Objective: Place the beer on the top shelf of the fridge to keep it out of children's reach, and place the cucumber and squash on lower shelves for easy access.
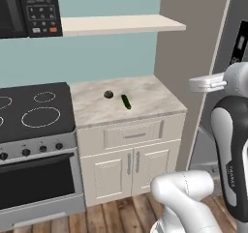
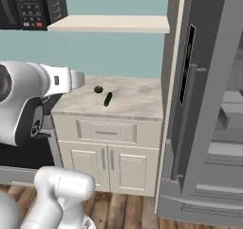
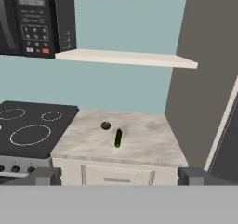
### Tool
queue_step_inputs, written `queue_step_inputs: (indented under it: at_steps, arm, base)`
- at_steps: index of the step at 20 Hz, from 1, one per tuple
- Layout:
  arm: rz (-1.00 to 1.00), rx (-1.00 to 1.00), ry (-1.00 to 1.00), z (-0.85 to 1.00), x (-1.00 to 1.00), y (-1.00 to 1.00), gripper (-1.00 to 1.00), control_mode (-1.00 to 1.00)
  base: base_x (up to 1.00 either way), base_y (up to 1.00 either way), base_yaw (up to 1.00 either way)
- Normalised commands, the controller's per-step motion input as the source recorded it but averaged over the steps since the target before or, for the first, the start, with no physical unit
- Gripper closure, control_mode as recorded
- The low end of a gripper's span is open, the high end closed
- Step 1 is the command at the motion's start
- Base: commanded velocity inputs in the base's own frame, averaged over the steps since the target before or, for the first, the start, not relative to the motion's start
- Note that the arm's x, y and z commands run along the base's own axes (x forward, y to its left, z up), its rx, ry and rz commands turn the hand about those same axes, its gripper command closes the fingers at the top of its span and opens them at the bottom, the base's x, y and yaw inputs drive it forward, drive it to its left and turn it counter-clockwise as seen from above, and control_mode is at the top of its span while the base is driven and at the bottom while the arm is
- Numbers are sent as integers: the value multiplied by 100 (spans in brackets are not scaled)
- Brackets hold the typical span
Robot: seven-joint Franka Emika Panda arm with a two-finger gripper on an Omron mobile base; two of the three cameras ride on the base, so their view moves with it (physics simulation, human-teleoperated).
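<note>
The gripper [image 3: 119, 175] hung nearest the lens in the hand view, its two dark fingertips [image 3: 42, 175] spread wide at the frame's foot with nothing between them, well back from the counter [image 3: 153, 146]. Reading left to right beyond it: the stove [image 3: 32, 128] with its ringed burners under the microwave [image 3: 32, 18], then the pale marble counter, then the fridge [image 2: 204, 104] at far right, its door standing ajar.

On the counter sat the squash [image 3: 105, 125], a small dark ball, and just beside it to the right the cucumber [image 3: 118, 138], a slender green rod lying flat with one end toward the camera. They lay apart, not touching. The beer could not be made out.

The cucumber was likely light, stiff and smooth-skinned; a grip across its middle, jaws square to its length, looked the safest hold. The squash, round and hard, would probably roll or squirt out of an off-centre pinch, so a grip straight over its widest part seemed wise.
</note>
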Motion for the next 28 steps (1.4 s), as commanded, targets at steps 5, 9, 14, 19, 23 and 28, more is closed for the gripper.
queue_step_inputs:
  at_steps: [5, 9, 14, 19, 23, 28]
  arm:
    - [0, 0, 0, 0, 0, 0, -100, 100]
    - [0, 0, 0, 0, 0, 0, -100, 100]
    - [0, 0, 0, 0, 0, 0, -100, 100]
    - [0, 0, 0, 0, 0, 0, -100, 100]
    - [0, 0, 0, 0, 0, 0, -100, 100]
    - [0, -1, 2, -4, 6, 3, -100, -100]
  base:
    - [71, 24, 0]
    - [69, 31, 0]
    - [69, 36, 0]
    - [68, 40, 0]
    - [63, 39, 0]
    - [37, 25, 0]
